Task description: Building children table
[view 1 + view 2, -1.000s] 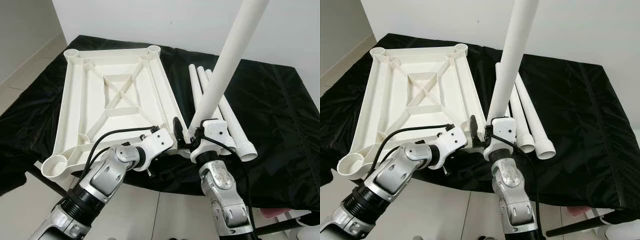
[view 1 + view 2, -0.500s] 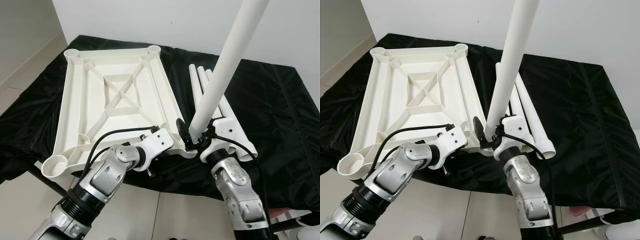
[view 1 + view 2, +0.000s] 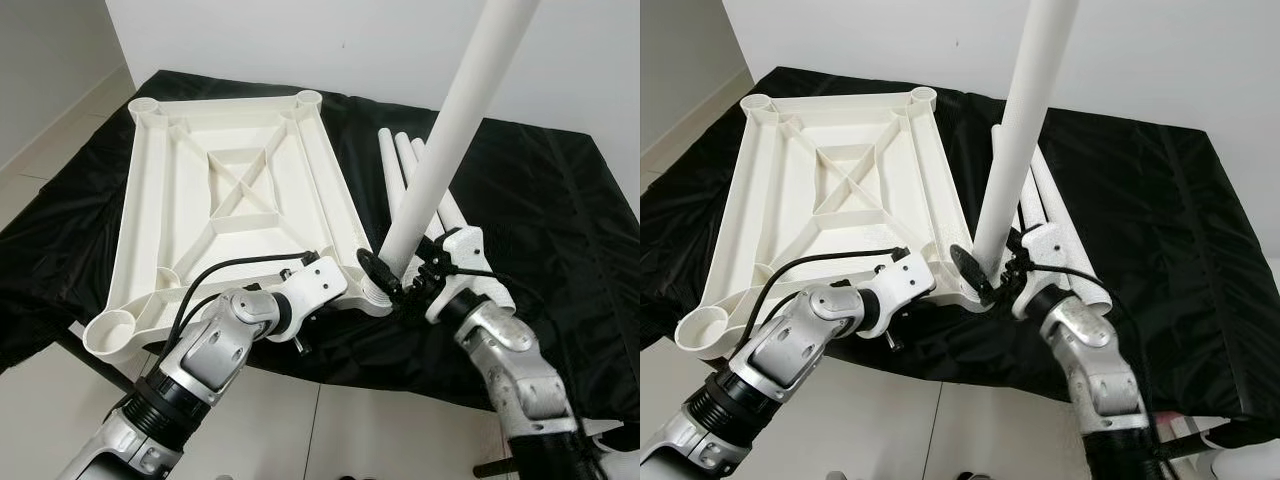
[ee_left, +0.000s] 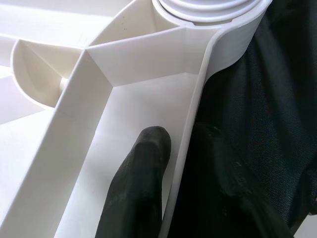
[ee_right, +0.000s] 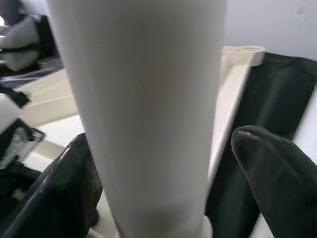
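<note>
My right claw (image 3: 385,277) is wrapping around the base of the white leg (image 3: 450,130), one finger on each side, though the far finger looks slightly off it, so not a tight squeeze. The leg is standing upright in the near right corner socket of the upside-down tabletop (image 3: 190,215). My left claw (image 4: 171,196) is pinching the tabletop's near edge wall just beside that socket. Three spare legs (image 3: 470,250) are lying on the black cloth (image 3: 560,230) just right of the tabletop.
</note>
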You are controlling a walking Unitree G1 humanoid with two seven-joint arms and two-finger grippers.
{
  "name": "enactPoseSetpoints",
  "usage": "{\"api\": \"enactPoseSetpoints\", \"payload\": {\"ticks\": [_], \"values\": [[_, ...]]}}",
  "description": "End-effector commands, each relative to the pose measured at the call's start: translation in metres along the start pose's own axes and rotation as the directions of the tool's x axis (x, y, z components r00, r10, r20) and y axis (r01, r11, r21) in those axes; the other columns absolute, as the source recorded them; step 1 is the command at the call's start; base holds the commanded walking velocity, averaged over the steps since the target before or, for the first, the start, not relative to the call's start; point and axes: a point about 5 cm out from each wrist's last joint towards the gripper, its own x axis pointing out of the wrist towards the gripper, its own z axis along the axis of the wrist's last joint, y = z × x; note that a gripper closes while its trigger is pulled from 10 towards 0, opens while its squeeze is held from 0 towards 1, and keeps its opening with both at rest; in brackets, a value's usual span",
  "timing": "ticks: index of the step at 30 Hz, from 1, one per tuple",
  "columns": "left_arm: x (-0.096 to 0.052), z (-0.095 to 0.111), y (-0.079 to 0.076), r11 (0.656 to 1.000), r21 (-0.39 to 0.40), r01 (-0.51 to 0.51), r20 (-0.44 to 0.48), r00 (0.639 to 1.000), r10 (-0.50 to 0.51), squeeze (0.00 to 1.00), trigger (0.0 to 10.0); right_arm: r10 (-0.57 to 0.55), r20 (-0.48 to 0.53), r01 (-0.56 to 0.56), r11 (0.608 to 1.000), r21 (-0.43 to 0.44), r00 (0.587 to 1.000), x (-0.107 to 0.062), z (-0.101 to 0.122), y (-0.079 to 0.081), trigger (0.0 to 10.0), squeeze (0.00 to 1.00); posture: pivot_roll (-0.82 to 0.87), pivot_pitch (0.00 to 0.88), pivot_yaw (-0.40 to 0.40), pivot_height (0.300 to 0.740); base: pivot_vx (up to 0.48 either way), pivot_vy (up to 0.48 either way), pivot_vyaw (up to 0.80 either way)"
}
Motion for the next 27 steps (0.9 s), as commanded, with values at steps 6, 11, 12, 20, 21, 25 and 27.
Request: {"api": "enactPoseSetpoints", "payload": {"ticks": [6,11,12,20,21,25,27], "values": [[0.001,0.001,-0.004,0.999,0.004,0.039,0.011,0.999,-0.039,0.0,10.0,0.146,-0.043,-0.145,0.989,0.026,0.988,0.001,-0.001,-0.008,10.0,0.0,-0.1,0.162,-0.003,0.74,0.0,0.0,0.0],[0.001,0.001,-0.004,0.999,0.005,0.04,0.012,0.999,-0.04,0.0,10.0,0.203,-0.068,-0.202,0.979,0.027,0.977,0.003,-0.003,-0.009,10.0,0.0,-0.1,0.159,-0.005,0.74,0.0,0.0,0.0],[0.001,0.001,-0.004,0.999,0.005,0.04,0.012,0.999,-0.04,0.0,10.0,0.203,-0.068,-0.202,0.979,0.027,0.977,0.003,-0.003,-0.009,10.0,0.0,-0.1,0.159,-0.005,0.74,0.0,0.0,0.0],[0.001,0.001,-0.006,0.999,0.006,0.041,0.01,0.999,-0.041,0.0,10.0,0.278,-0.093,-0.277,0.961,0.025,0.956,0.003,-0.006,-0.016,4.4,0.0,-0.1,0.152,-0.006,0.74,0.0,0.0,0.0],[0.001,0.001,-0.006,0.999,0.006,0.041,0.01,0.999,-0.041,0.0,10.0,0.278,-0.093,-0.277,0.961,0.025,0.956,0.003,-0.006,-0.016,4.4,0.0,-0.1,0.152,-0.006,0.74,0.0,0.0,0.0],[0.001,0.001,-0.007,0.999,0.005,0.042,0.011,0.999,-0.042,0.0,10.0,0.303,-0.088,-0.302,0.953,0.034,0.949,0.003,-0.005,-0.017,0.0,0.0,-0.1,0.149,-0.007,0.74,0.0,0.0,0.0],[0.001,0.001,-0.007,0.999,0.005,0.043,0.011,0.999,-0.043,0.0,10.0,0.307,-0.086,-0.305,0.952,0.035,0.948,0.003,-0.005,-0.017,0.0,0.0,-0.1,0.146,-0.007,0.74,0.0,0.0,0.0]]}}
